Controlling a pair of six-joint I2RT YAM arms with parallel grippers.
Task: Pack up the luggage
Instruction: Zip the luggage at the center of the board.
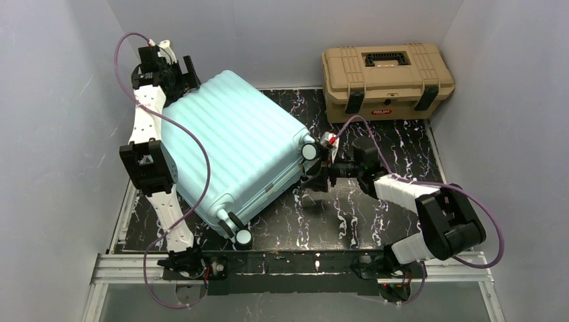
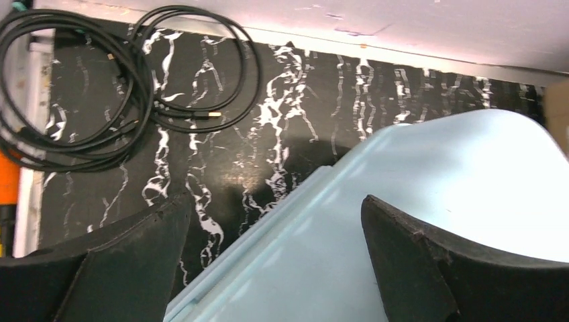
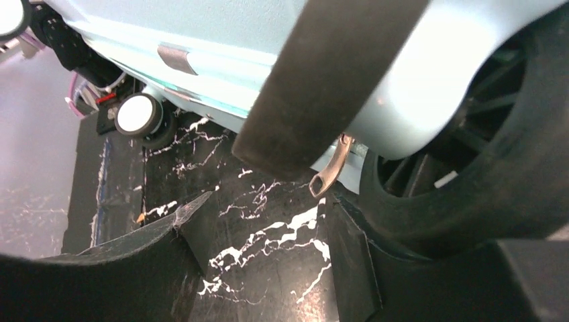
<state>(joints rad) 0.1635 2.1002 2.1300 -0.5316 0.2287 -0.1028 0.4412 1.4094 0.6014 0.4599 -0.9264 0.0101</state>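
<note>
The luggage lay flat and shut on the desk, turned at a slant, with its wheels toward the near and right sides. The left gripper hung at the far left corner of the case, opened very wide, with the corner between its fingers, and it held nothing. The right gripper sat low, just beside a wheel, partly open and empty. In its own view a little metal zip pull hung just past one finger. That pull looked thin and small, so the fingers could easily miss it or let it slip out. The big wheel was so close that the gripper might bump it or grab it by mistake. Neither gripper held the case down, so a tug on the zip might drag the whole case across the smooth desk and not open it at all. If it slid far, it might knock into the tan toolbox at the back. The left arm's purple cable lay across the shell, and I think it could catch when the lid comes up. Nothing can go in until the case is open.
</note>
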